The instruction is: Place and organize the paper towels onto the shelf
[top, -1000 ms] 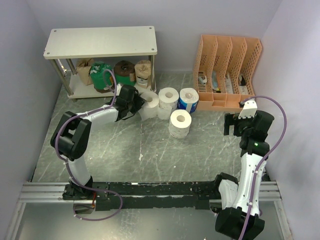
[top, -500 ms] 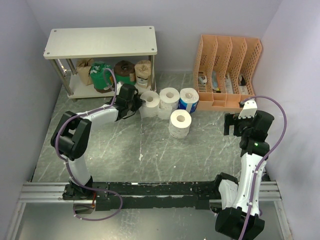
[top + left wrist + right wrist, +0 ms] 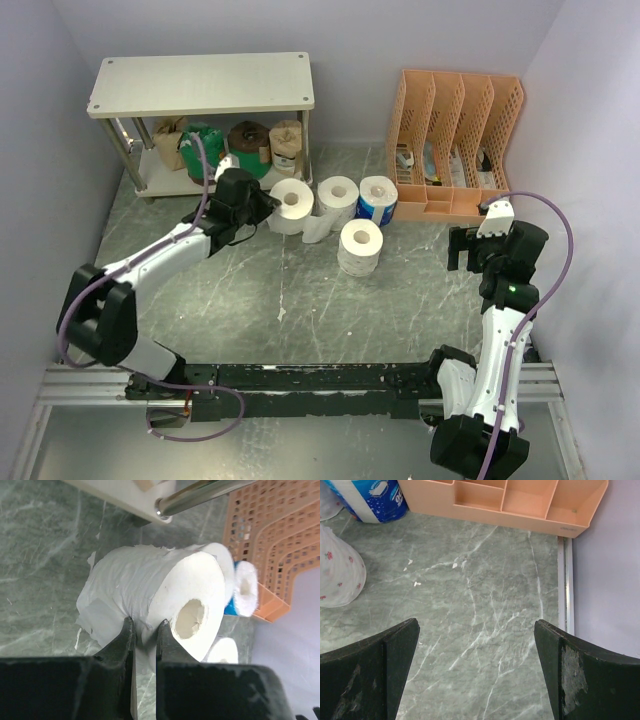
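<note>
Left claw [image 3: 145, 626] is pinched on the outer wrap of a white, hollow-core paper towel roll [image 3: 165, 587]. The roll's long axis is tilted, with the core end facing up and away from the off-white, two-tier, metal-legged shelf [image 3: 200, 85]. The roll sits just beside the shelf's right front leg. Right claw [image 3: 476, 630] is spread.

High above the near edge, the top camera takes in the whole green marbled desk [image 3: 300, 300], with the orange slotted plastic file organizer [image 3: 460, 130] at the back. The left wrist camera, tight on a white paper towel roll [image 3: 150, 580], faces that organizer. The right wrist camera looks steeply down just before it. All three share the organizer and, probably, the blue-printed roll [image 3: 370, 497] beside it.
</note>
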